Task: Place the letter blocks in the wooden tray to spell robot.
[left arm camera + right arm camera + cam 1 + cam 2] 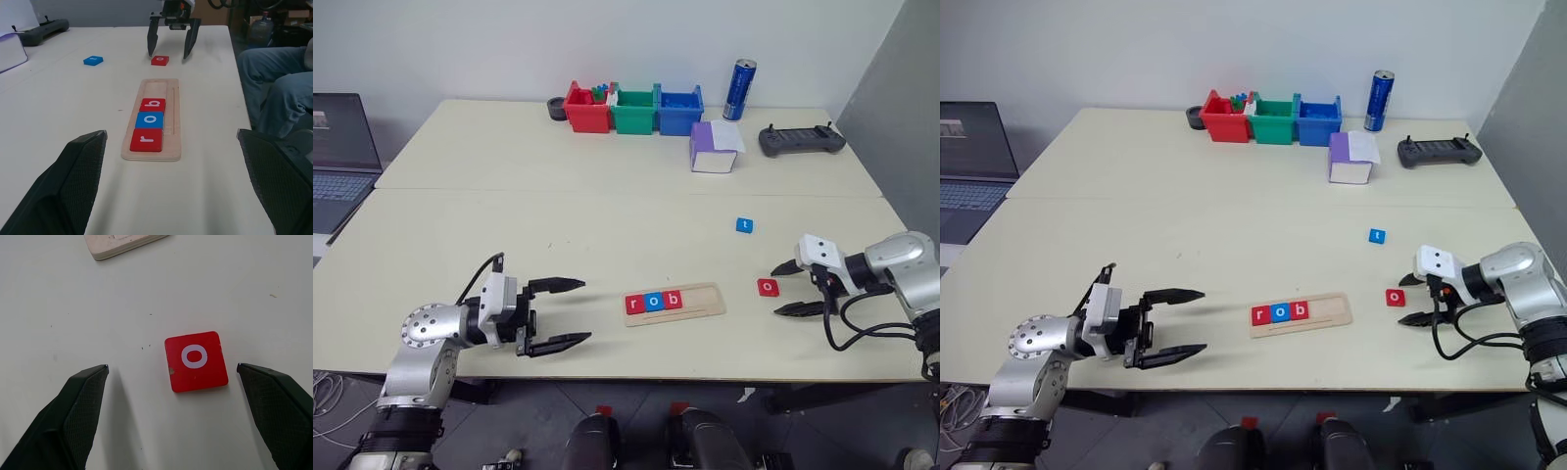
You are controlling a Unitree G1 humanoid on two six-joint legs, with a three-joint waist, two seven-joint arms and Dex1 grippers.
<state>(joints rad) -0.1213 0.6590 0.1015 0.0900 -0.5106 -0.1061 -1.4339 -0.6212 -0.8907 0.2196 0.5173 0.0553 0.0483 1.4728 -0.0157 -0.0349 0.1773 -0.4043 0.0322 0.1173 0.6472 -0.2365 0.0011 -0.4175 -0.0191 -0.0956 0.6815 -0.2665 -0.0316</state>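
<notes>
Pale and matte, the table [607, 206] carries the wooden tray [700, 302] close to its near edge, lying lengthwise along that edge. Three letter blocks sit in its groove at the left end, red r [634, 304], blue o [653, 301] and red b [673, 299], and the right end is bare. The red o block [196, 361] lies flat on the table just beyond the tray's bare end, toward the right edge. The right claw [789, 287] hangs released over it, tilted down, one finger on each side of the block and neither touching. The blue t block [744, 225] rests further in, toward the far edge. The left claw [559, 314], also released and holding nothing, sits level beyond the tray's filled end. By this layout the right arm is much the nearer to the o, which should go into the fourth place.
</notes>
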